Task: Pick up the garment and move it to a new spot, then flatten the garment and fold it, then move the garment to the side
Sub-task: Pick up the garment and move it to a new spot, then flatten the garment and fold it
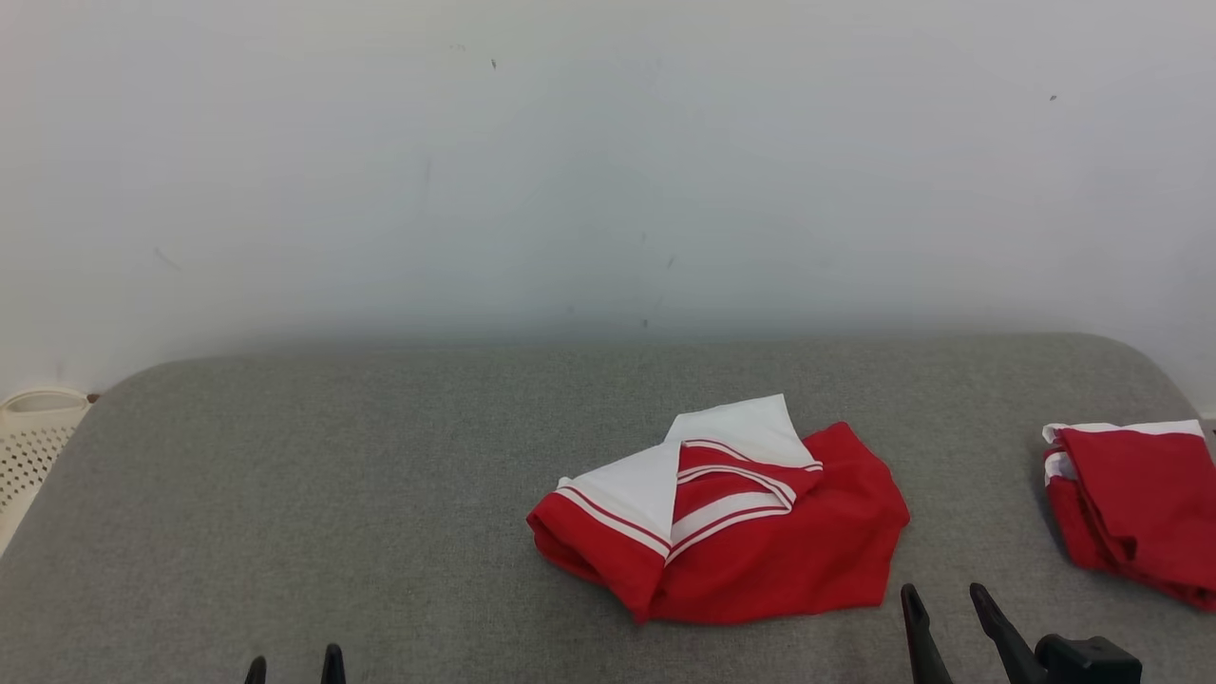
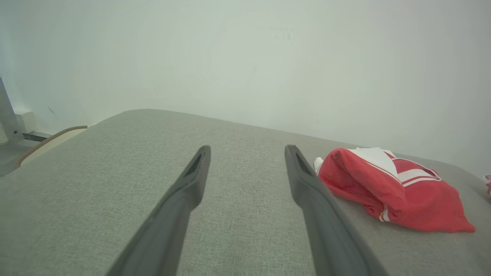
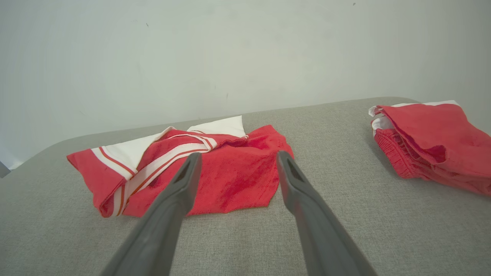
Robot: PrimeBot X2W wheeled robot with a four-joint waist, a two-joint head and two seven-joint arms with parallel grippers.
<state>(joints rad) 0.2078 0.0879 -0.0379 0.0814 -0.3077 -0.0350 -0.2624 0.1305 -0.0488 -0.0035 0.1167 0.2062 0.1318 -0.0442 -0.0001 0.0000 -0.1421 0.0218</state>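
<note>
Red-white garment [image 1: 760,551] crumpled in the middle of the visible table [image 1: 285,475], right of centre; left claw [image 1: 294,663] and right claw [image 1: 945,600] open, empty. Best: pinch two spread corners, not the bunched middle, lift clear before moving

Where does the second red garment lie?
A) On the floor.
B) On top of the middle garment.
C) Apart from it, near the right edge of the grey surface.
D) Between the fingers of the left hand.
C: the second garment lies at the right of the grey surface, with bare cloth between it and the middle garment.
</note>
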